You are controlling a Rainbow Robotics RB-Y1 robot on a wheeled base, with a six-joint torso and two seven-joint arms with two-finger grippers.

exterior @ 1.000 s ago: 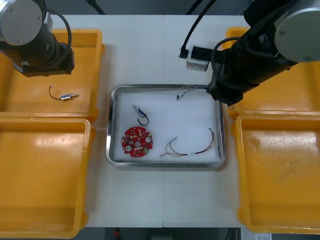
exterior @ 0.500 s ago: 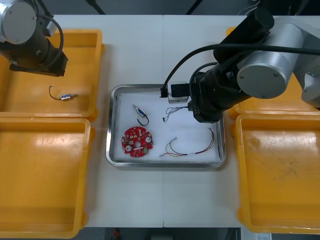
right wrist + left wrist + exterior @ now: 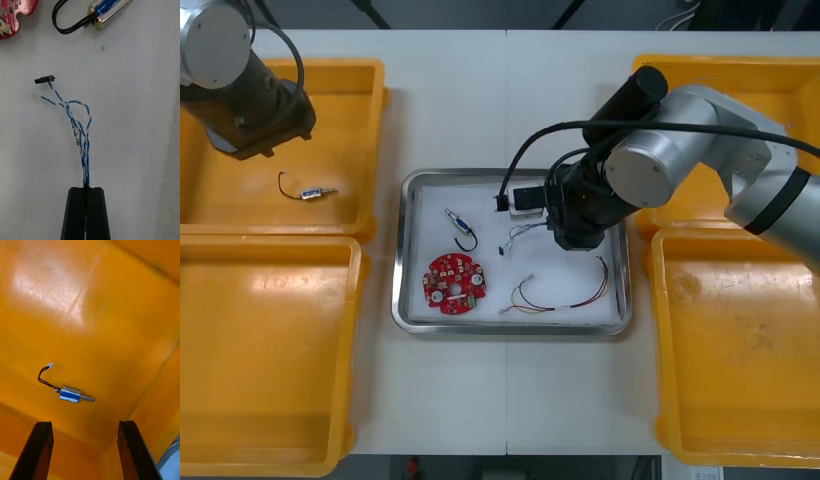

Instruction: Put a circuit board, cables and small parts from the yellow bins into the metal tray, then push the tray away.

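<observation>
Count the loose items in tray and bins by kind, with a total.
Circuit boards: 1, red, in the tray.
Cables: 2, a blue and white one shut in the right claw over the tray, a red and yellow one in it.
Small metal parts: 2, one in the tray, one in the far left bin near the open left claw.
Total: 5.

I get bright, even overhead light on the front cam; bench (image 3: pixel 480 100) reads nearly white. Broad pale sheen on the floors of both near yellow bins (image 3: pixel 275 290), & the metal tray (image 3: pixel 408 182) rim glints. Left wrist cam: big glare patch on a bin floor. Right wrist cam: twisted blue and white cable (image 3: pixel 80 127) throws barely any shadow; tray's white inside greys toward one wall.
</observation>
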